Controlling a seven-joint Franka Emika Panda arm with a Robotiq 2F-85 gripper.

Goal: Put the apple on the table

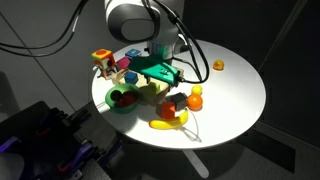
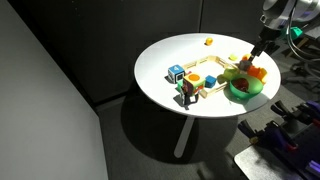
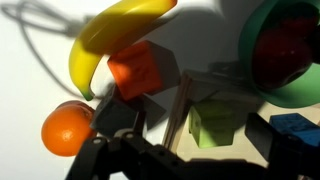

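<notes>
White round table (image 1: 235, 85), dark room. Apple (image 3: 285, 50) sits inside the green bowl (image 3: 247, 45), not yet on the tabletop. Gripper (image 3: 148, 112) hangs beside the bowl, jaws spread, holding nothing. Banana (image 3: 110, 30), orange (image 3: 65, 130) and red block (image 3: 140, 70) lie near the bowl.

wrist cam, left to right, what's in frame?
orange → red cube → green cube → green bowl. Banana left out: it spans orange to red cube.
</notes>
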